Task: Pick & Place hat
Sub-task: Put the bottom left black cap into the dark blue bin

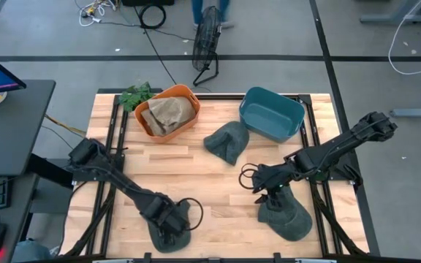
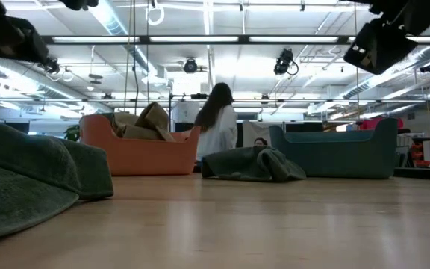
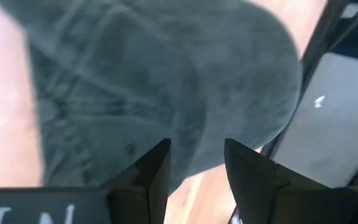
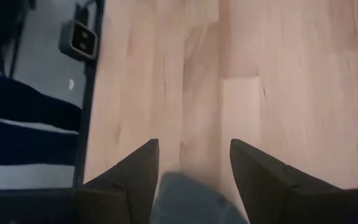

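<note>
**Two pincers over two hats at the near edge**

Pale wooden tabletop (image 1: pixel 210 183) carries three dark grey-green hats. One (image 1: pixel 227 141) lies mid-table between an orange plastic bin (image 1: pixel 168 111) holding crumpled brown fabric and an empty teal plastic bin (image 1: pixel 271 113), both set along the far side, probably as drop-off points. Left pincer (image 1: pixel 172 223) sits low over the near-left hat (image 1: pixel 168 235), fingers parted above the cloth, not closed on it. Right pincer (image 1: pixel 269 196) hangs above the near-right hat (image 1: pixel 286 215), fingers likewise apart, nothing gripped. Judgement: both arms are poised for pick-up; no hat is lifted yet
</note>
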Robot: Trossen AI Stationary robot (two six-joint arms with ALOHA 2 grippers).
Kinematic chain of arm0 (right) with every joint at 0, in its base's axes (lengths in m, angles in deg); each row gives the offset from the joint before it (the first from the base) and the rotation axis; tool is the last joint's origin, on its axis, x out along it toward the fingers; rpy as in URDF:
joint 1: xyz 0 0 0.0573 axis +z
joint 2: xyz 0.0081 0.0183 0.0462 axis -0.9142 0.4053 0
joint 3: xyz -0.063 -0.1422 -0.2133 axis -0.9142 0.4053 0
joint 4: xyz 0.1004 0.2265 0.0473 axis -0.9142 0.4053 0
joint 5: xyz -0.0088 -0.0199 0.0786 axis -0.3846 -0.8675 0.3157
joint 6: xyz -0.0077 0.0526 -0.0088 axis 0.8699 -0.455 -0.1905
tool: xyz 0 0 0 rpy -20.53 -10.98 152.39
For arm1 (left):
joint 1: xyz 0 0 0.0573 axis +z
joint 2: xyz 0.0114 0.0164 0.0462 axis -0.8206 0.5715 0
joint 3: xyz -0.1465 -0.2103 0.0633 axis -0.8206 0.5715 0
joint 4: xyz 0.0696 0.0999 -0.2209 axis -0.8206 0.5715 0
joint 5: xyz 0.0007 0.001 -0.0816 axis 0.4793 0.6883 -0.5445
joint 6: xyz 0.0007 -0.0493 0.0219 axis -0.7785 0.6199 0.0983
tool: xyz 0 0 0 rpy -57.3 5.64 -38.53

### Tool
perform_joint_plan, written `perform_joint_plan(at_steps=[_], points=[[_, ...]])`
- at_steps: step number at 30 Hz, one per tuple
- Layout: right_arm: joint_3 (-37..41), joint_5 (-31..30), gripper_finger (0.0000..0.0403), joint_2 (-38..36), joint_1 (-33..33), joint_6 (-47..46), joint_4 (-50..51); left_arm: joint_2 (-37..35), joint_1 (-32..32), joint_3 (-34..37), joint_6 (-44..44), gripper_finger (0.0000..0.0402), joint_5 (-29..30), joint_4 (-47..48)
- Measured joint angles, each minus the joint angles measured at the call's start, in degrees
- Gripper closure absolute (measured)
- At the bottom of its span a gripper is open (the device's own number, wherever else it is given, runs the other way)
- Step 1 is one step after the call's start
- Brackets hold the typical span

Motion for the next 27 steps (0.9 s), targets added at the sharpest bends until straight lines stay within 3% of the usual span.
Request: perform_joint_plan(at_steps=[6, 14, 17, 22, 27], points=[[0.0, -1.8, 0.0200, 0.0, 0.0, 0.0, -6.6, 0.1, -0.8, 3.5, 4.6, 0.0250, 3.9, -2.4], [0.0, -4.2, 0.0200, 0.0, 0.0, 0.0, -10.7, 0.1, -0.9, 9.0, 4.8, 0.0257, 4.1, -10.0], [0.0, -7.7, 0.0200, 0.0, 0.0, -1.7, -11.7, 0.1, -1.2, 9.1, 2.8, 0.0290, 4.1, -13.6], [0.0, -15.1, 0.0200, 0.0, -0.2, -8.0, -12.0, 0.1, -1.3, 9.1, 1.0, 0.0383, 2.1, -17.5], [0.0, -19.1, 0.0200, 0.0, -0.4, -12.1, -14.5, 0.1, -0.7, 7.0, -3.6, 0.0392, 2.0, -17.4]])
